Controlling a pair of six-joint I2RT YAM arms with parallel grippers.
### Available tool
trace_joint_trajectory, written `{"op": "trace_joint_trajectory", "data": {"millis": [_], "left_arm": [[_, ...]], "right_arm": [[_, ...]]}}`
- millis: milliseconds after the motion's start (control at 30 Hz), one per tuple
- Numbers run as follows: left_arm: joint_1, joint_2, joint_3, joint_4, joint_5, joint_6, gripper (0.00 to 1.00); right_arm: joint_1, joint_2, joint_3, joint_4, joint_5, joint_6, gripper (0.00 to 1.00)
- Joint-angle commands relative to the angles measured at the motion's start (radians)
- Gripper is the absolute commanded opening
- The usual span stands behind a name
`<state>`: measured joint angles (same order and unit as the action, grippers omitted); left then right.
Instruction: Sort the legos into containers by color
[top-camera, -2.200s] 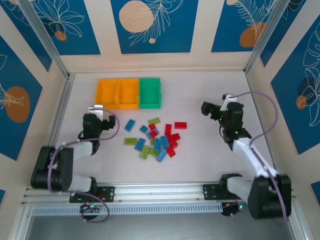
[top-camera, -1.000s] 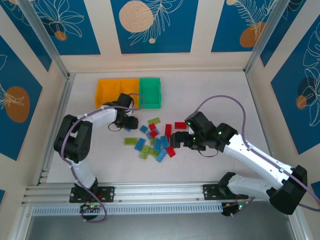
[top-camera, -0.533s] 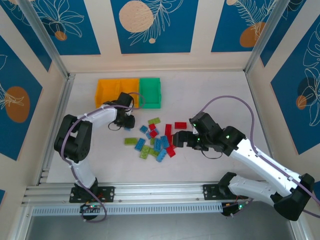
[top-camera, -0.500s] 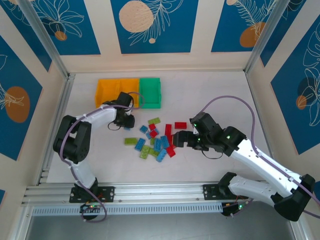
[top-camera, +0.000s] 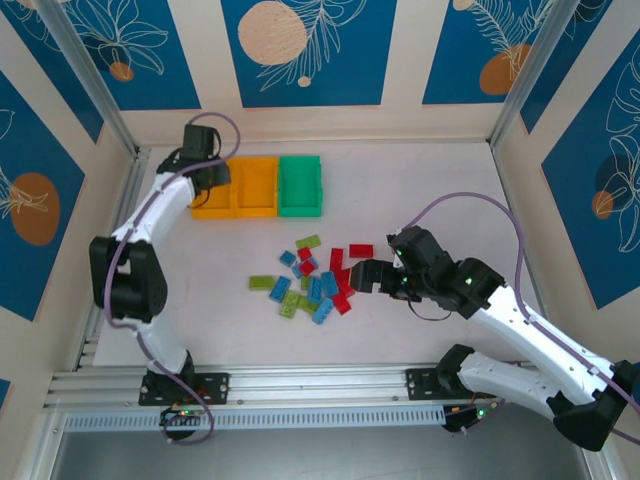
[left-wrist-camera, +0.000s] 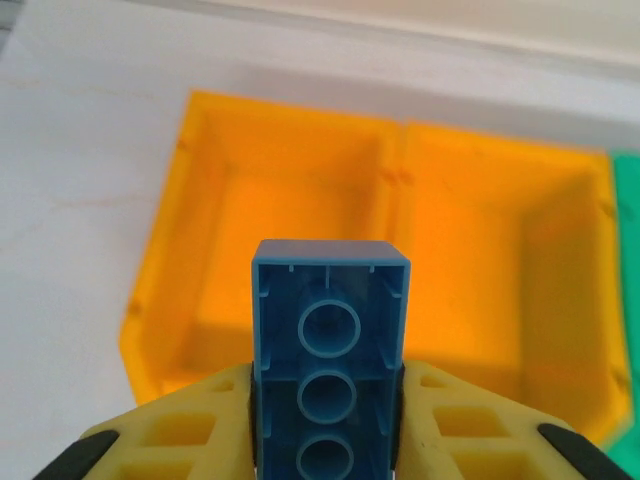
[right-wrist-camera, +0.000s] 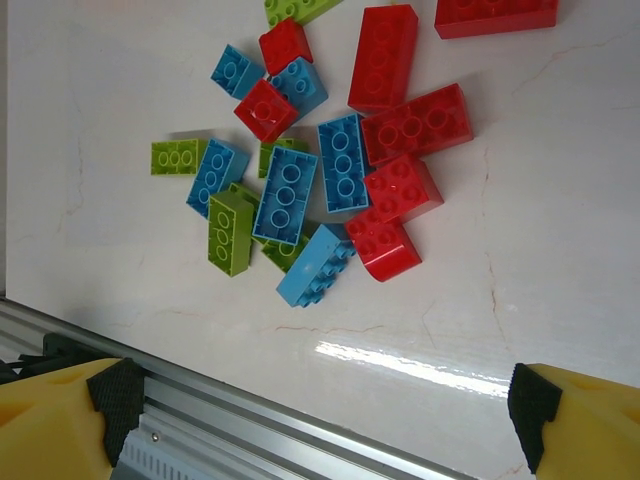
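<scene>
The left jaws pinch a blue brick (left-wrist-camera: 329, 370) by its long sides between yellow pads (left-wrist-camera: 450, 425). The brick's hollow underside, with its round tubes, faces the wrist camera. Just past the brick's free end sits the end orange-yellow bin (left-wrist-camera: 160, 330). The second orange-yellow bin (left-wrist-camera: 500, 140) joins it on the right, and an edge of the green bin (left-wrist-camera: 626, 170) shows beyond that.

The right jaws stand spread wide, their black-tipped fingers (right-wrist-camera: 110, 395) far apart, with bare table (right-wrist-camera: 420, 400) between them. Ahead of them lies the heap of loose bricks: red bricks (right-wrist-camera: 415, 125) on the right, blue bricks (right-wrist-camera: 285, 195) in the middle, lime-green bricks (right-wrist-camera: 228, 232) on the left. From above, these jaws hang just beside the heap's red edge (top-camera: 345, 282), well apart from the bins.
</scene>
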<state>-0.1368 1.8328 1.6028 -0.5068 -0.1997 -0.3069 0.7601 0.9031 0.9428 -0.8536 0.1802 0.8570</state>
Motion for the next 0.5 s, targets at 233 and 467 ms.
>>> {"op": "trace_joint_trajectory", "data": {"millis": [233, 467], "left_arm": [[0.074, 0.280, 0.349, -0.209, 0.092, -0.013, 0.59], [0.048, 0.004, 0.091, -0.118, 0.239, -0.078, 0.60]], "right_arm": [[0.001, -0.089, -0.035, -0.030, 0.103, 0.071, 0.97], [-0.110, -0.042, -0.061, 0.033, 0.221, 0.087, 0.99]]}}
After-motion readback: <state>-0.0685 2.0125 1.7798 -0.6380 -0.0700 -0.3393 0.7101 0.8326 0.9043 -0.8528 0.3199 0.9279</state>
